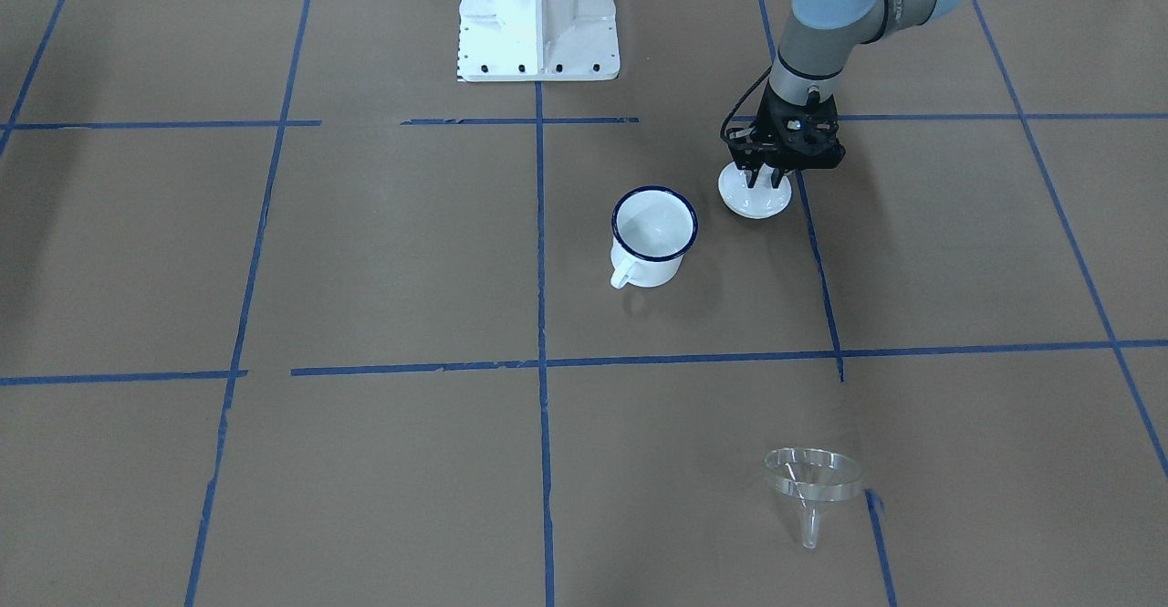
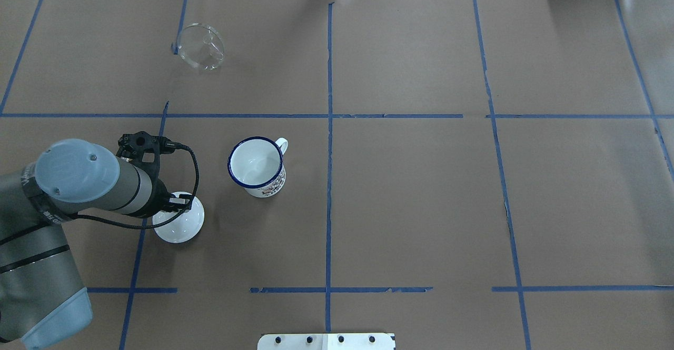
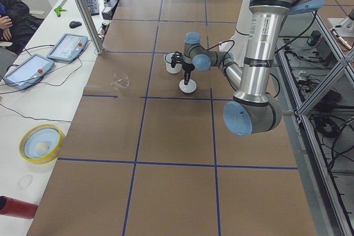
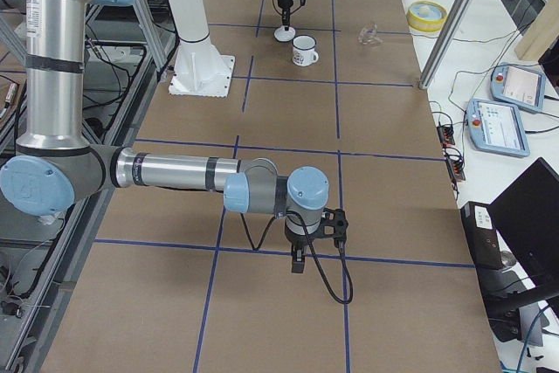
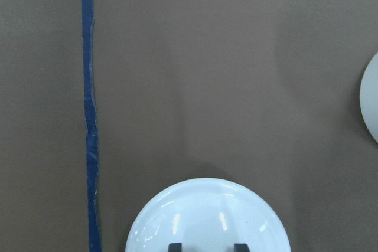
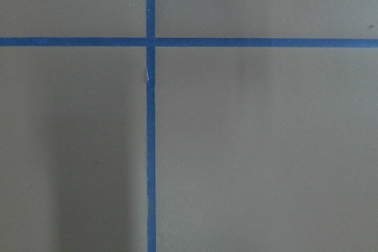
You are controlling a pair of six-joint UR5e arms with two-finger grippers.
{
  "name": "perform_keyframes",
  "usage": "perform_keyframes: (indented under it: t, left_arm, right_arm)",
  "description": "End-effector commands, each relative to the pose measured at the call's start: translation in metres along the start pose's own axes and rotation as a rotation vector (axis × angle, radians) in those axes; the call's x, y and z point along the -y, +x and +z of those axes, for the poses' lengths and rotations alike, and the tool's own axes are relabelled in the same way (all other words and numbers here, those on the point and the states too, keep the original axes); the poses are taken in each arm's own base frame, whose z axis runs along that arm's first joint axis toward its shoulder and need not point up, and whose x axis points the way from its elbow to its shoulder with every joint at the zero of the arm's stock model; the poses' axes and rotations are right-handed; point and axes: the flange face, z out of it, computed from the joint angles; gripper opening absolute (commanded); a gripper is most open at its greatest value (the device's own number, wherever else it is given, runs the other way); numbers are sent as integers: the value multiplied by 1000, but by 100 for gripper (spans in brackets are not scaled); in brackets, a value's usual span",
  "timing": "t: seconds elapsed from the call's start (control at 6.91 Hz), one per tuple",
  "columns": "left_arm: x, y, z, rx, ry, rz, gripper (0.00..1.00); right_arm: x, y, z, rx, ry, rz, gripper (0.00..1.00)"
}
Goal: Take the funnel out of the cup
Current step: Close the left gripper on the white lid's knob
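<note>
The clear transparent funnel (image 2: 200,47) is already out of the small white enamel cup (image 2: 257,167); I see it on its side near the bench's (image 2: 421,208) far edge, left half, spout pointing at that edge; my left end effector (image 1: 765,180), nearer, is pinched narrow on the white domed lid (image 2: 181,223) beside the cup; the right end effector's opening I cannot tell.

- Left arm (image 2: 89,181) reaches out, wrist upright, left gripper (image 1: 765,180) pointing straight down, fingertips (image 5: 175,246) narrowly apart; grip unclear.
- Right arm (image 4: 175,170) stretches low, right gripper (image 4: 298,265) pointing down; jaws unreadable.
</note>
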Motion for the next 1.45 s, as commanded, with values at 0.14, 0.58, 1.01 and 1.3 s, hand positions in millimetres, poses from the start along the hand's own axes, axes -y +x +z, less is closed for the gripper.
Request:
perform_keyframes:
  t: [0.14, 0.58, 1.01, 1.3]
  left_arm:
    - [7, 11, -22, -26, -33, -11, 0]
    - [28, 53, -44, -4, -55, -29, 0]
    - [28, 46, -49, -10, -46, -37, 100]
    - [22, 31, -32, 9, -60, -42, 100]
  right_arm:
    - [0, 0, 0, 0, 0, 0, 100]
    - [0, 0, 0, 0, 0, 0, 100]
    - [0, 0, 0, 0, 0, 0, 100]
    - [0, 0, 0, 0, 0, 0, 100]
